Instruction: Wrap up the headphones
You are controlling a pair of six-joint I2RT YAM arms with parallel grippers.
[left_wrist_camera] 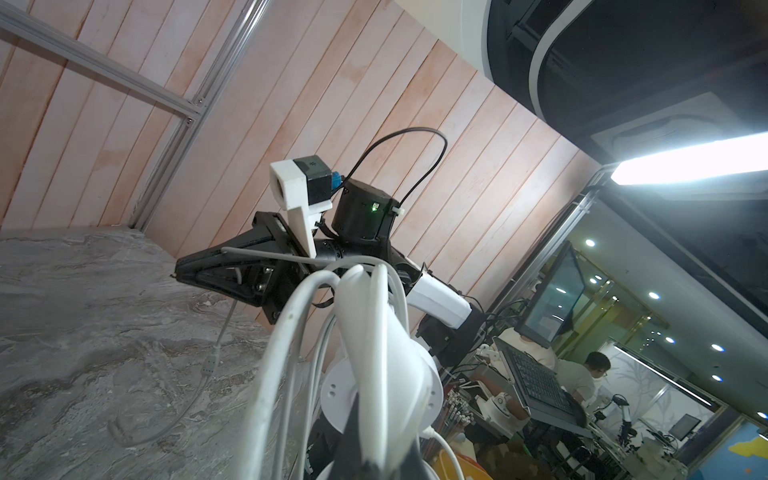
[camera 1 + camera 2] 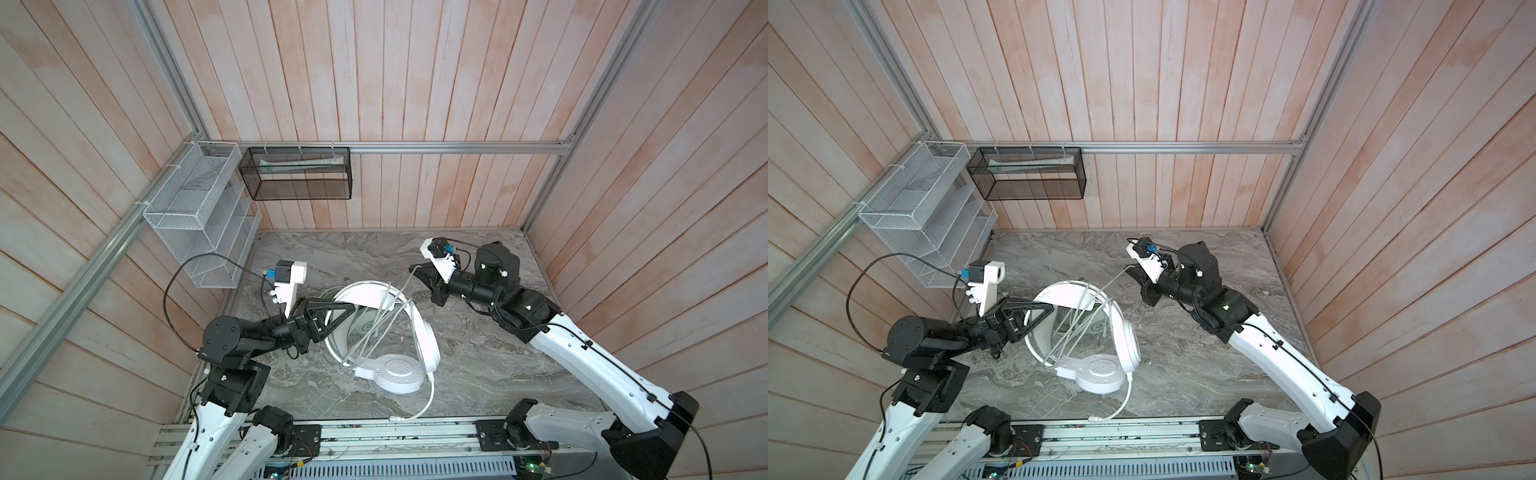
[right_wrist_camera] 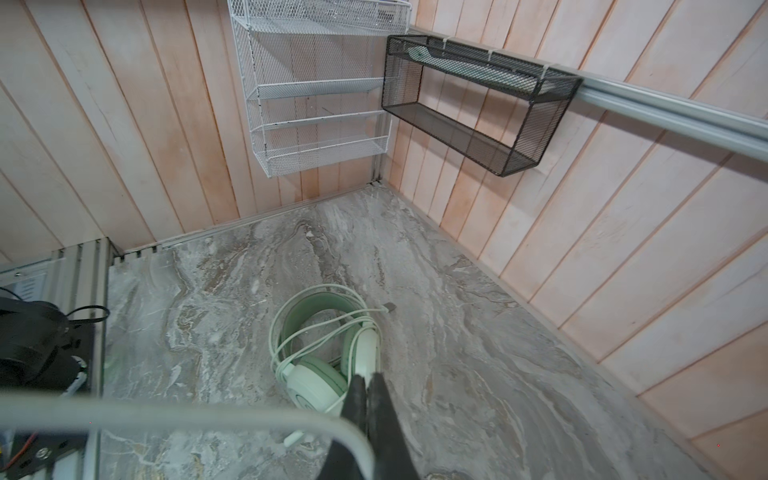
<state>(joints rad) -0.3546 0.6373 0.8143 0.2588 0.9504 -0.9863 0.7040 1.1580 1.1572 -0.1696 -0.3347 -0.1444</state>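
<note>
White mesh rack point(image 2: 178, 203) and black mesh basket point(image 2: 299, 190), up in the corner.
Basket hangs off the rail point(image 2: 457, 147), pale tube point(image 2: 303, 165) lying inside; grey marble tabletop point(image 2: 478, 374) below.

Soft, even light is filling both top views, leaving only faint shadows on the worktop point(image 2: 478, 365), and the wall planks point(image 2: 415, 83) are bowing toward the frame edges. Just beside the right fingers point(image 3: 386, 415) a grey cable point(image 3: 166, 415) is smearing out of focus. Far beyond the left fingers point(image 1: 356, 440) a strip light point(image 1: 685, 160) is glaring, and the white headset point(image 1: 374, 353) at those fingers is blurring.
</note>
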